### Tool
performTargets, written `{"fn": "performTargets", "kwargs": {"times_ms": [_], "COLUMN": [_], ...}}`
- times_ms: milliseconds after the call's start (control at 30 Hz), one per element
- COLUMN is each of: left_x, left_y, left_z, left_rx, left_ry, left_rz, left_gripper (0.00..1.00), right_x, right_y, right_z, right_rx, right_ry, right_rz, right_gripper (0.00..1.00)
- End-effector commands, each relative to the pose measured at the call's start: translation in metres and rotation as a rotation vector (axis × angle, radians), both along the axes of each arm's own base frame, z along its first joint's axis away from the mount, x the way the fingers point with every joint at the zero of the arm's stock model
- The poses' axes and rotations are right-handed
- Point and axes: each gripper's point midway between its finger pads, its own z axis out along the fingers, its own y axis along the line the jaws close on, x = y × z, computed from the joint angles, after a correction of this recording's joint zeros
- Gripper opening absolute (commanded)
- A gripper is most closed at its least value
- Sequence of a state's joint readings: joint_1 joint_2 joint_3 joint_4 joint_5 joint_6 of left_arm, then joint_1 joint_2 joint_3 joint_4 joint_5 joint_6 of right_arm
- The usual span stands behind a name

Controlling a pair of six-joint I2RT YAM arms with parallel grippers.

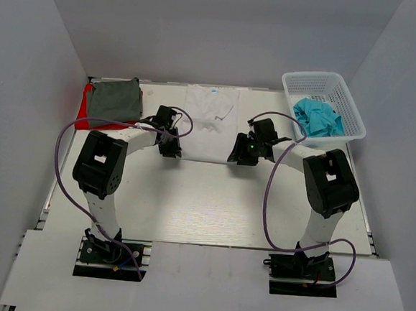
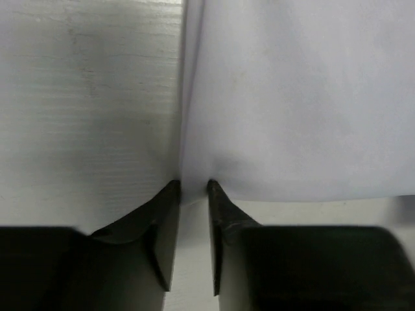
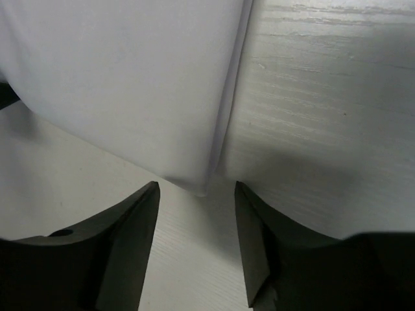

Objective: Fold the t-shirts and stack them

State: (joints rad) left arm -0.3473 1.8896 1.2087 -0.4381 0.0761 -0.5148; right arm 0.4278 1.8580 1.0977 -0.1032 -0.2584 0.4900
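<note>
White t-shirt [image 1: 209, 123]: flat at table centre-rear, long axis 12–6 o'clock, near corners at both grippers.
Left gripper [image 2: 193, 186]: nearly pressed together on the near-left corner.
Right gripper [image 3: 196, 189]: spread, near-right corner between fingers, ungripped.

Bare table [image 1: 211, 206] before white t-shirt [image 1: 209, 123]

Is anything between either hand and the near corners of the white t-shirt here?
Nothing visible. The left hand has its fingers narrowly apart around the near left corner of the white t-shirt. The right hand is open, with the shirt's near right corner just ahead of its fingertips over bare table.
</note>
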Motion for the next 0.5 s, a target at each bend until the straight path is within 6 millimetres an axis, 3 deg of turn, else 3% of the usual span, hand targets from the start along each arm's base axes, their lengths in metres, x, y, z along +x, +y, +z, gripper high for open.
{"fn": "performTargets", "kwargs": {"times_ms": [0, 100, 233, 267, 333, 467], "left_x": [-0.004, -0.007, -0.005, -0.007, -0.006, -0.007], "left_y": [-0.001, -0.006, -0.012, -0.012, -0.009, -0.009], "left_z": [-0.008, -0.016, -0.022, -0.023, -0.023, -0.009], "left_rx": [-0.020, -0.012, -0.035, -0.032, -0.018, -0.031], "left_ry": [0.022, 0.040, 0.061, 0.071, 0.066, 0.026], "left_rz": [-0.010, -0.044, -0.058, -0.058, -0.063, -0.063], "left_gripper": [0.32, 0.16, 0.00, 0.00, 0.00, 0.00], "right_x": [-0.008, -0.007, -0.003, -0.002, 0.002, 0.012], "right_y": [0.004, 0.002, 0.004, 0.005, 0.003, 0.005], "right_z": [-0.011, -0.018, -0.020, -0.020, -0.019, -0.010], "right_rx": [0.002, -0.012, -0.012, -0.012, -0.022, -0.045], "right_ry": [0.039, 0.043, 0.040, 0.033, 0.016, -0.094], "right_rz": [0.009, 0.002, 0.000, -0.001, -0.011, 0.053], "right_gripper": [0.53, 0.50, 0.35, 0.29, 0.03, 0.00]}}
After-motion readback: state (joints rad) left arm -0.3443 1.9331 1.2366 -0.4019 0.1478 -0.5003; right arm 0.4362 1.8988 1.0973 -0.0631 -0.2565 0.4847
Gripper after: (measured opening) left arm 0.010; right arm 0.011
